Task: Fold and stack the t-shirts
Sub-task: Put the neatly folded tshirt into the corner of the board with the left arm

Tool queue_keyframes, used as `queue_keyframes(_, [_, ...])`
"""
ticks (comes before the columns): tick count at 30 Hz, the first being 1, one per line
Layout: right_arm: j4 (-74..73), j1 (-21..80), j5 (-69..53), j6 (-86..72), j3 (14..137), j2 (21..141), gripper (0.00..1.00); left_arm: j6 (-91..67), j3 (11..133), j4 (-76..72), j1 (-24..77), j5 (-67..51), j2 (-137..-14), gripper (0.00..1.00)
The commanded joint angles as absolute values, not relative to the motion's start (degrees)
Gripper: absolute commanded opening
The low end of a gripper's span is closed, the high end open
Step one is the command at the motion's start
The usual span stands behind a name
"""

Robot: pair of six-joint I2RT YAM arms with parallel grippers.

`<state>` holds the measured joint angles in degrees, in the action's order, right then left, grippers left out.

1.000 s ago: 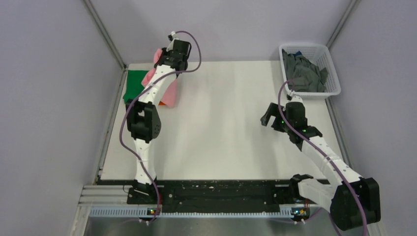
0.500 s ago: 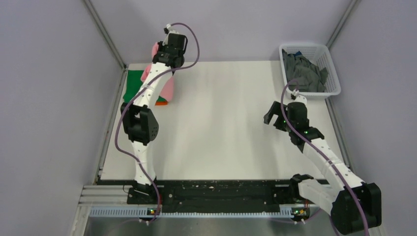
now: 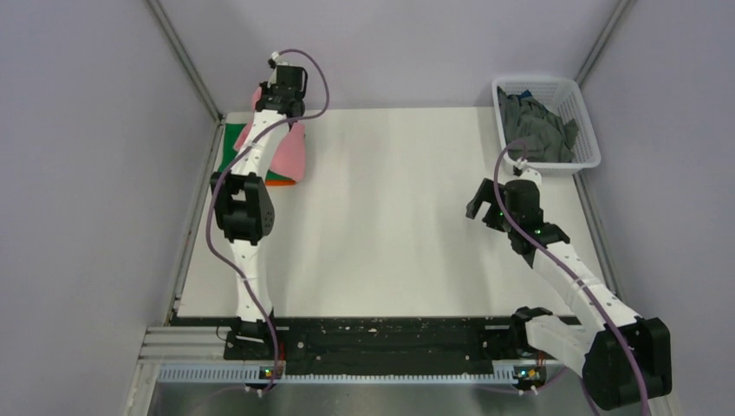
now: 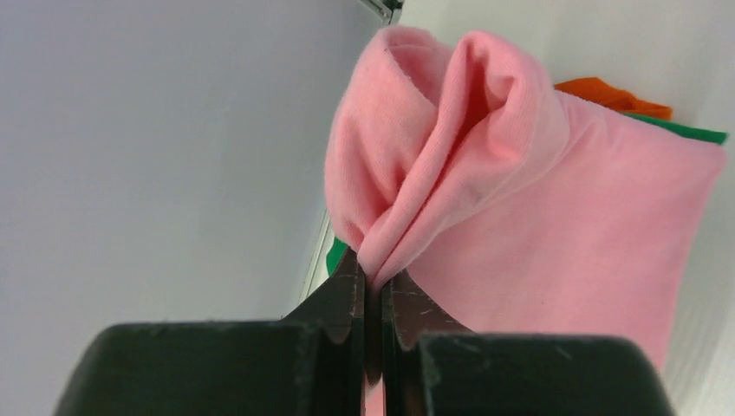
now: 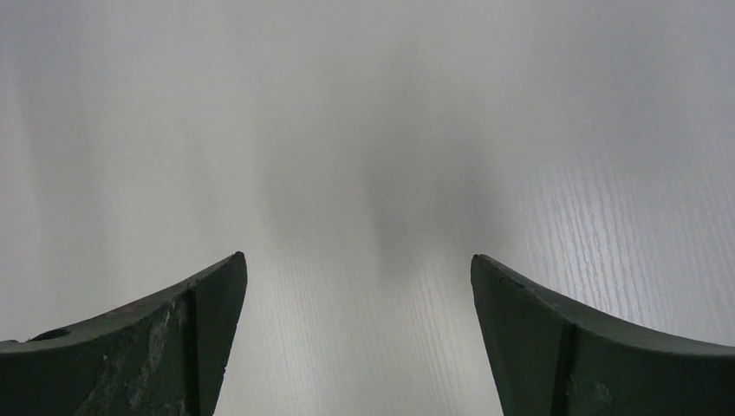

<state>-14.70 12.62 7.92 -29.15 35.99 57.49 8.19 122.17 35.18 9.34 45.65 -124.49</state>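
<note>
Here, the left gripper [image 4: 374, 284], jaws pinched shut on a bunched fold of the light pink t-shirt [image 4: 537, 208], holds it raised at the table's [image 3: 390, 234] far-left corner, the cloth draping over the green t-shirt [image 3: 227, 154] and orange t-shirt [image 4: 617, 94] beside the wall. The right gripper [image 5: 357, 286] hovers wide open and empty, well apart across the tabletop, near the basket [image 3: 591, 139] of dark grey t-shirts [image 3: 533, 128].
</note>
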Motion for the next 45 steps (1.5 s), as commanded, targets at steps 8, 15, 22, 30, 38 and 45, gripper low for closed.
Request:
queue_keyframes(8, [-13.5, 12.32, 9.45, -29.52, 36.43, 59.69, 0.99, 7.89, 122.56, 29.76, 3.3, 42.49, -127.5, 0.0])
queue_keyframes(15, [-13.44, 12.32, 9.96, -28.68, 36.49, 59.81, 0.99, 5.01, 122.69, 28.33, 0.45, 39.29, -130.02, 0.0])
queue_keyframes(22, [-12.89, 12.34, 10.36, -28.62, 36.19, 60.06, 0.99, 1.34, 124.1, 28.53, -3.53, 36.13, -132.08, 0.0])
queue_keyframes(30, [-13.27, 12.29, 10.6, -28.08, 36.52, 60.67, 0.99, 0.92, 124.54, 28.2, -4.68, 37.13, -133.56, 0.0])
queue_keyframes(38, [-13.51, 12.25, 10.66, -27.97, 36.56, 60.42, 0.99, 0.26, 124.89, 29.44, -4.8, 40.48, -131.53, 0.52])
queue_keyframes(45, [-14.72, 12.27, 9.66, -28.12, 36.87, 58.87, 0.99, -5.34, 123.62, 33.69, -4.68, 34.78, -124.51, 0.99])
